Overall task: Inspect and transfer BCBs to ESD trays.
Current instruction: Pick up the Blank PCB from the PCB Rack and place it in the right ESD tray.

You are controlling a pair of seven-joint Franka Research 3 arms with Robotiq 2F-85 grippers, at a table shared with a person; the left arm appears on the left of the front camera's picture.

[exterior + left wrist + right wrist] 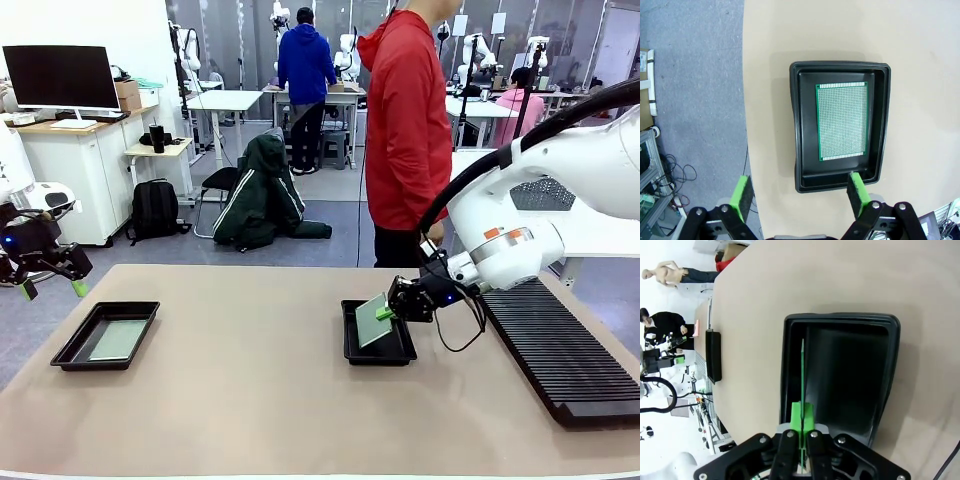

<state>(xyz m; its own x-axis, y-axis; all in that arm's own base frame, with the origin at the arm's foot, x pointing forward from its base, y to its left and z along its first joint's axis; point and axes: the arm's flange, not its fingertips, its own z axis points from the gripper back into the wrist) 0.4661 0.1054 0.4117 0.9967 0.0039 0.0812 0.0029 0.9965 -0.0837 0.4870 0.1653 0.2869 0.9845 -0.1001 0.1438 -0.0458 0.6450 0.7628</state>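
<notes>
**One board placed, second held over its tray**

Nearest the robot's side, the tan table (250, 400) carries two ESD trays. The left tray (105, 336) sits toward the left edge with a BCB (842, 121) lying flat on its floor, square to the walls and clear of the rim in the left wrist view. This transfer is judged complete.

The left gripper (52, 289) is off the table's left edge, raised and well apart from that tray. Its fingers (741, 195) are spread wide with nothing between them.

At mid-table, the right tray (378, 352) has a bare floor, as the right wrist view confirms (850, 370). The right gripper (392, 311) is clamped on one edge of the second BCB (371, 321), which is tilted steeply, its lower edge down inside the tray. Whether that edge touches the floor cannot be told. In the right wrist view the board (802, 375) shows edge-on, pinched between the pads (796, 415).

To the right lies a long black slotted rack (555, 350); its slots appear unoccupied, though this is hard to confirm from this angle.

At the far side a person in a red top (408, 130) stands turned sideways, not engaged with the table.

Assessment: remaining work is to lay the held board flat, release and withdraw. No further boards are seen awaiting transfer.
</notes>
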